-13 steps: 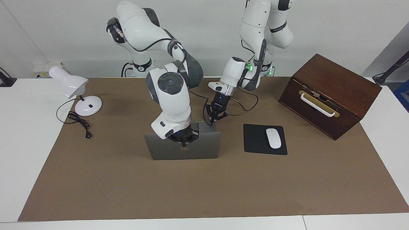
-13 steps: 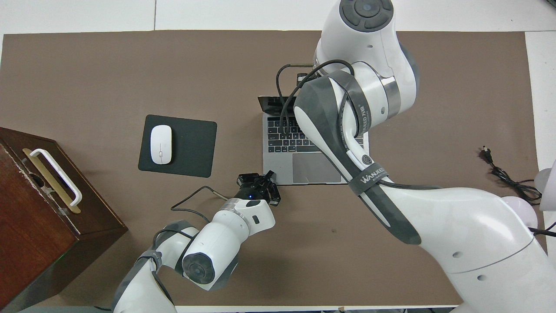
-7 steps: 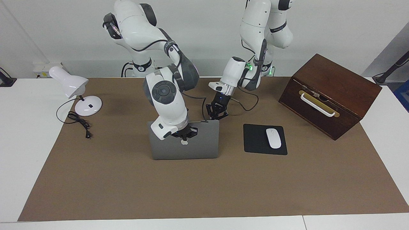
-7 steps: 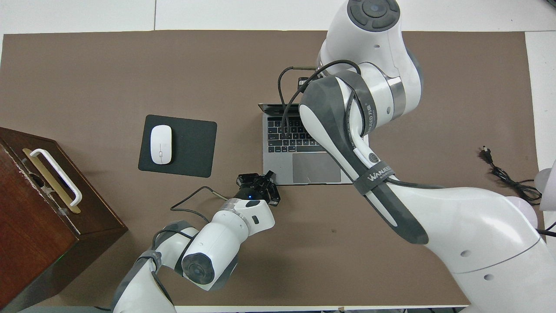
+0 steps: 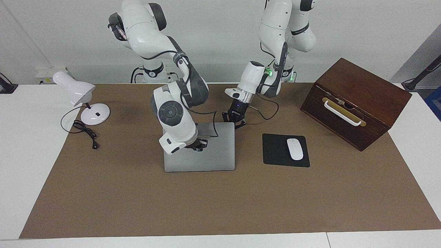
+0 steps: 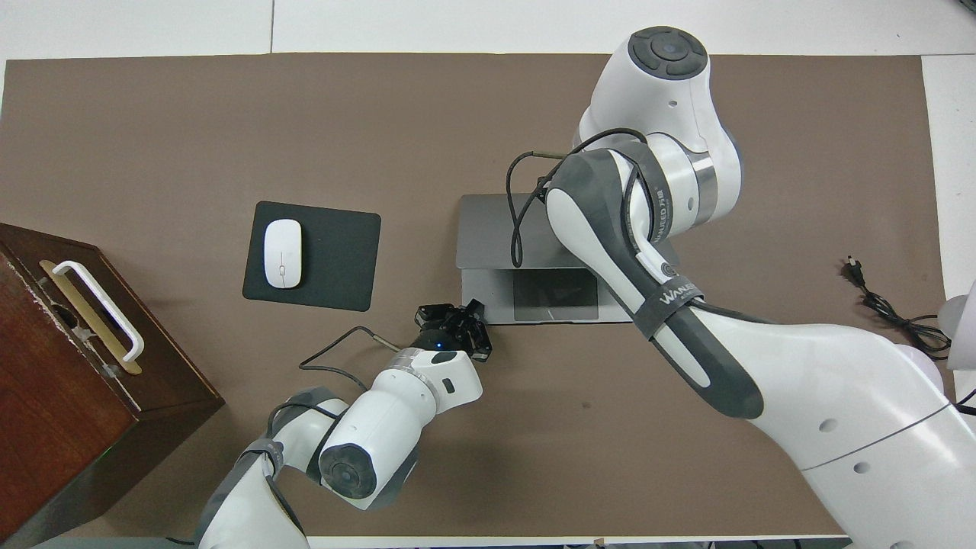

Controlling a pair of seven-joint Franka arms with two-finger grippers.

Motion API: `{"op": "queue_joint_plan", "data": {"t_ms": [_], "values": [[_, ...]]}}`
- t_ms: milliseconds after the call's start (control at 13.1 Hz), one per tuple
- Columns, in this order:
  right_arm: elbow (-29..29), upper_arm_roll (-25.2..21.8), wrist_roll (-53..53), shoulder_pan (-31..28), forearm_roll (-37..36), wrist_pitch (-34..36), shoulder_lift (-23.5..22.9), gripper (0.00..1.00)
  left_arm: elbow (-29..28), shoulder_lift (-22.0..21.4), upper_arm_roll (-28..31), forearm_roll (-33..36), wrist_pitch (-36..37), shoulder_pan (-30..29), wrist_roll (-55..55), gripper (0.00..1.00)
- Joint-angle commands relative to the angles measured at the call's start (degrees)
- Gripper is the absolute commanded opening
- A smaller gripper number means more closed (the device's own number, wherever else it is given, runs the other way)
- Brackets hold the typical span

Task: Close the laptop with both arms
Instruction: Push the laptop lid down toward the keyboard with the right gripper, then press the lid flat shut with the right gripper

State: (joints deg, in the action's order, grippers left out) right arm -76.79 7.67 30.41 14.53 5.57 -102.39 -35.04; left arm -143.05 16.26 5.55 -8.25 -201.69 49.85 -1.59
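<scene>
The silver-grey laptop (image 5: 213,155) lies mid-table with its lid tipped low over the keyboard. In the overhead view the lid (image 6: 488,229) covers the keys and only the trackpad (image 6: 554,284) shows. My right gripper (image 5: 198,145) rests on top of the lid near its middle. In the overhead view it is hidden under its own arm. My left gripper (image 5: 235,123) sits at the laptop's corner nearest the robots, toward the left arm's end; it also shows in the overhead view (image 6: 457,316).
A black mouse pad (image 5: 275,151) with a white mouse (image 5: 295,148) lies beside the laptop toward the left arm's end. A brown wooden box (image 5: 355,100) stands farther that way. A white desk lamp (image 5: 82,100) and its cord (image 5: 84,131) are at the right arm's end.
The right gripper has pushed the lid from about upright down toward the robots, so it now lies low over the keyboard. The left gripper has stayed at the laptop's corner.
</scene>
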Motion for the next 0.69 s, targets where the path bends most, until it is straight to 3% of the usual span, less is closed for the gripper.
{"op": "queue_joint_plan", "data": {"t_ms": [0, 612], "values": [[-6.0, 0.9, -1.4, -1.4, 1.0, -3.1, 1.9, 0.0, -3.8, 0.8, 0.4, -1.2, 1.2, -0.5, 1.9, 0.0], [-9.3, 0.9, -1.5, -1.6, 0.9, -7.0, 2.3, 0.0, -3.8, 0.8, 0.4, -1.2, 1.2, -0.7, 1.9, 0.0]]}}
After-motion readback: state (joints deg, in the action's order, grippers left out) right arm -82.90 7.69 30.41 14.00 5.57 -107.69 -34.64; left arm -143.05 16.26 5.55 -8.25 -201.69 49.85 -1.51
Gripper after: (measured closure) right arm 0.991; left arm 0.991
